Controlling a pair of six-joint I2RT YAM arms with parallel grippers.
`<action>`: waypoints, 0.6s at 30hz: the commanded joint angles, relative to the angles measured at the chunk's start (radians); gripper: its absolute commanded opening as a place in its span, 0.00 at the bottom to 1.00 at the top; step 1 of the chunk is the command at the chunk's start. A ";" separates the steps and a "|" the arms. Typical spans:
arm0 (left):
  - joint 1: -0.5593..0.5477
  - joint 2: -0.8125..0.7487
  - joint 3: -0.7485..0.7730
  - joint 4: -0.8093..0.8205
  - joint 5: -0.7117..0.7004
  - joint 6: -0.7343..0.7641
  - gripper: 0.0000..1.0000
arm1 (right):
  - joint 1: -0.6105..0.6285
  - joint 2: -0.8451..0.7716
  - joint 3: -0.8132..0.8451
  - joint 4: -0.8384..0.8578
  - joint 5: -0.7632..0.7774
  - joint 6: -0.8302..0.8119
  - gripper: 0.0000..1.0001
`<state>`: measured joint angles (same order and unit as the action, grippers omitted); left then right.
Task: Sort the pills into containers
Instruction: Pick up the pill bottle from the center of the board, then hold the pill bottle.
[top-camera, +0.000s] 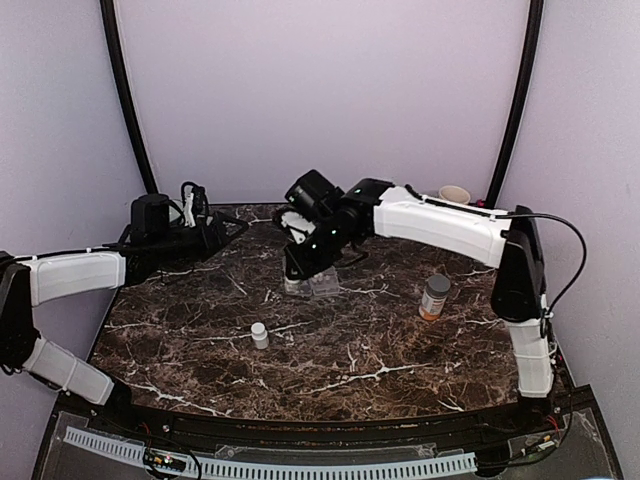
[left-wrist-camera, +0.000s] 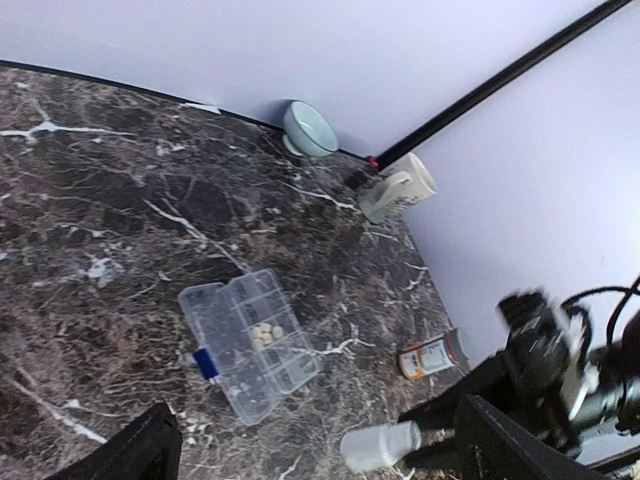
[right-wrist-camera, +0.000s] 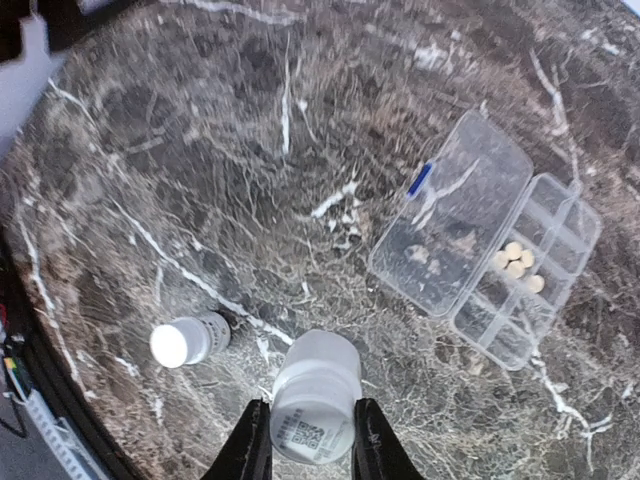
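So R pincer (right-wrist-camera: 312, 442) clamps white bottle (right-wrist-camera: 316, 392).

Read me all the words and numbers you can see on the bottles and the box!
Nothing here can be read.
On the white bottle in the right hand: a label with a square code and tiny print, too small to read.
On the orange bottle: a label, too blurred to read.
On the small standing bottle: tiny print, too small to read.
On the pill box: no writing shows.
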<state>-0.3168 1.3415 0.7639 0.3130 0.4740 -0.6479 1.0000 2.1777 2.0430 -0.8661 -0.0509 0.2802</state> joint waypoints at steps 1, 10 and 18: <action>0.008 0.032 0.005 0.233 0.229 -0.063 0.98 | -0.056 -0.150 -0.065 0.154 -0.122 0.091 0.00; -0.006 0.151 0.079 0.482 0.526 -0.176 0.85 | -0.140 -0.322 -0.254 0.368 -0.348 0.254 0.01; -0.068 0.282 0.130 0.734 0.617 -0.380 0.62 | -0.171 -0.407 -0.418 0.628 -0.497 0.421 0.01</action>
<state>-0.3531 1.5749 0.8528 0.8730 0.9928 -0.9073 0.8413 1.8301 1.6657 -0.4313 -0.4431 0.5907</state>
